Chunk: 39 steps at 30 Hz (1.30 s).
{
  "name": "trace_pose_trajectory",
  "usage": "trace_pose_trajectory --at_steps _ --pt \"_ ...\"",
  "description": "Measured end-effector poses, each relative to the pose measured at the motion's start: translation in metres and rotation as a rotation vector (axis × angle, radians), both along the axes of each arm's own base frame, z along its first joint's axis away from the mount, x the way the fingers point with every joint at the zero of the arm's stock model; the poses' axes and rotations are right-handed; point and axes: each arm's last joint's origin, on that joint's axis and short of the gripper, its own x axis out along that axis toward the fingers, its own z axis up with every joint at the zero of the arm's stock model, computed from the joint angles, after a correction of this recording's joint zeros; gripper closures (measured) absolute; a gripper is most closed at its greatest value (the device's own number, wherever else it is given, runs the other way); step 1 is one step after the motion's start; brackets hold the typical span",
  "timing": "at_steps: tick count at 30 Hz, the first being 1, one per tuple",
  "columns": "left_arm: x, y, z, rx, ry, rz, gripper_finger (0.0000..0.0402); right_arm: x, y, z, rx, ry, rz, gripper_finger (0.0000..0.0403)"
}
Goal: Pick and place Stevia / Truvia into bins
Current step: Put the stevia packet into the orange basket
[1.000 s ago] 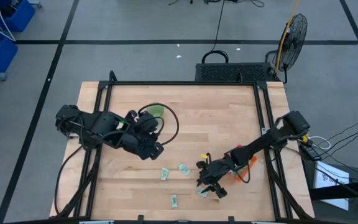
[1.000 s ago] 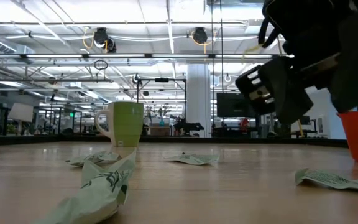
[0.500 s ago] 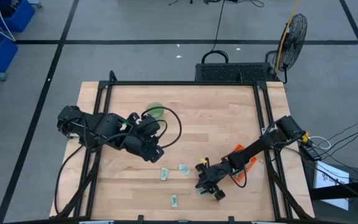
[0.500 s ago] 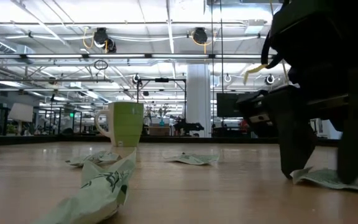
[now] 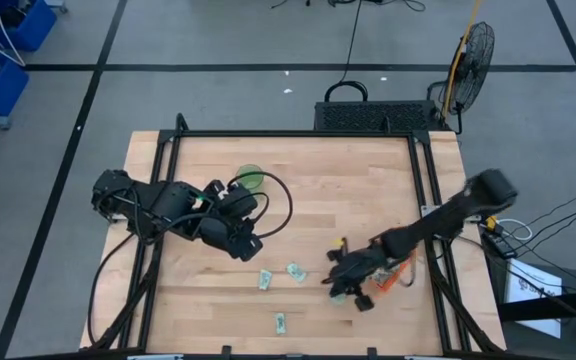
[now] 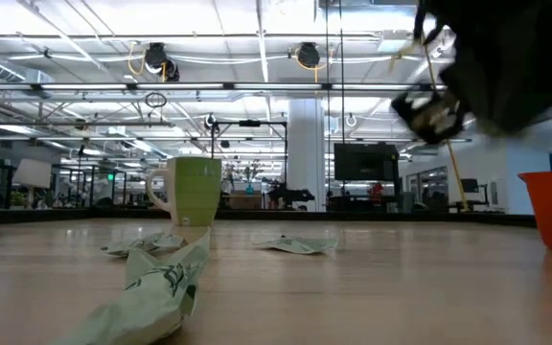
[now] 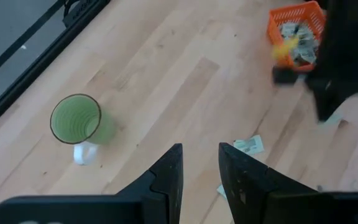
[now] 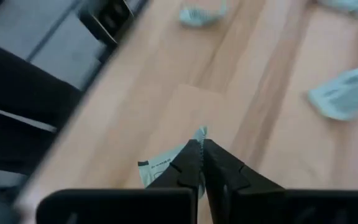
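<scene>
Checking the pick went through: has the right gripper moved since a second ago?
Yes. The right gripper, jaws shut on a packet, has lifted off the table and shifted toward the orange bin.

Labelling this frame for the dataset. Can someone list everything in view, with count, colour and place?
loose packets: three on the table, pale green and white, front middle
held packet: one, pale green and white, pinched in the right gripper
bin: one, orange, right side of the table, packets inside
cup: one, green, back left of centre
table: one, light wood, black frame
fan: one, black, on the floor behind the right corner
left gripper: part open, empty, near the cup
right gripper: shut, beside the bin
</scene>
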Motion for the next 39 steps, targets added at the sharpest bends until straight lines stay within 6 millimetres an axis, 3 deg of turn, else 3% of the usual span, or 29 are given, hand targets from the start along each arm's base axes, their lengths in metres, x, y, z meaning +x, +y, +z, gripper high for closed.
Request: trace_pose_trajectory --at_steps 4,7,12,16,22,26,29,34,39 --pt "0.000 0.001 0.000 0.004 -0.002 0.004 0.0295 -0.036 -0.015 0.045 -0.053 0.026 -0.072 0.0397" --pt "0.001 0.002 0.001 0.023 -0.012 0.016 0.0295 -0.066 -0.027 0.065 -0.149 0.046 -0.118 0.0396" --pt "0.003 0.006 0.001 0.038 -0.032 0.043 0.0295 -0.107 -0.045 0.068 -0.353 0.203 -0.199 0.0389" --pt "0.005 0.009 0.002 0.033 -0.043 0.055 0.0295 -0.121 -0.054 0.055 -0.365 0.279 -0.289 0.0378" --pt "0.008 0.011 0.003 0.023 -0.072 0.059 0.0295 -0.124 -0.056 0.028 -0.338 0.239 -0.283 0.0328" --pt "0.008 0.010 0.003 0.017 -0.067 0.049 0.0295 -0.125 -0.058 0.022 -0.323 0.251 -0.317 0.0287" --pt "0.008 0.010 0.003 0.018 -0.054 0.026 0.0295 -0.117 -0.054 0.036 -0.280 0.162 -0.305 0.0269" --pt "0.008 0.009 0.003 0.017 -0.045 0.007 0.0295 -0.092 -0.041 0.072 -0.197 -0.209 -0.216 0.0262" --pt "0.007 0.007 0.002 -0.026 -0.029 -0.020 0.0295 -0.066 -0.040 0.096 -0.007 -0.503 -0.242 0.0261"
